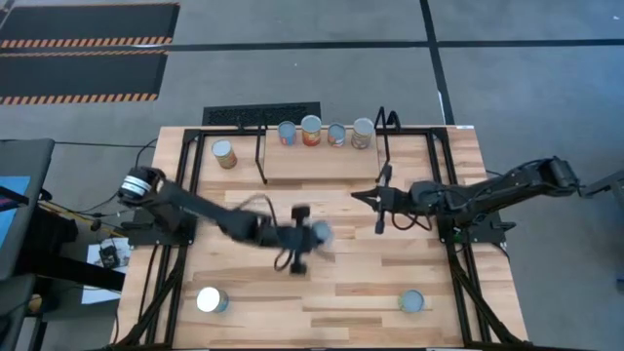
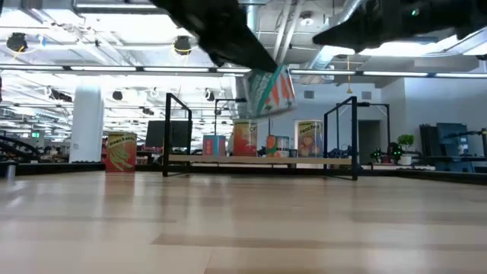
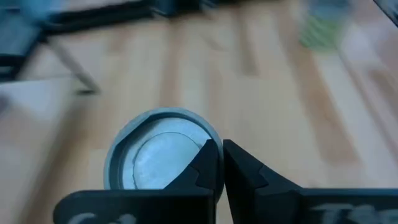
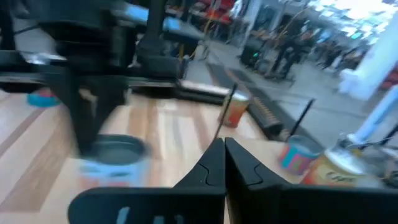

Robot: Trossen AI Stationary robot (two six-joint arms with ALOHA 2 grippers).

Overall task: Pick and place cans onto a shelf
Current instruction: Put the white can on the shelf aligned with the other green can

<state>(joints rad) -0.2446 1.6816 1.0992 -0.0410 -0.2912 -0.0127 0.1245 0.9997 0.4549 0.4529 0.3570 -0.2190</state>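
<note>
My left gripper [image 1: 304,239] is over the middle of the table, shut on a can [image 1: 321,234] with a silver top and blue side. In the low view the can [image 2: 271,91] hangs tilted, high above the tabletop. My right gripper [image 1: 363,198] is shut and empty, in front of the shelf [image 1: 322,164]. The shelf, a light-wood board on black rod legs, carries several cans [image 1: 311,130] in a row along its far edge. One can [image 1: 224,153] stands on the table left of the shelf. Two more cans [image 1: 210,299] [image 1: 411,301] stand near the table's near edge. My left gripper has the can at the edge of its top rim [image 3: 205,142]. The two fingers [image 3: 208,165] stand almost together there, and they hide the place of contact. They come from above, slanting from the table's left. The can is lifted clear and hangs tilted below the fingers.
Black frame rods [image 1: 261,156] [image 1: 382,146] stand at the shelf's two ends. The bare board in front of the can row is free. Cables and a black mat [image 1: 261,115] lie behind the table.
</note>
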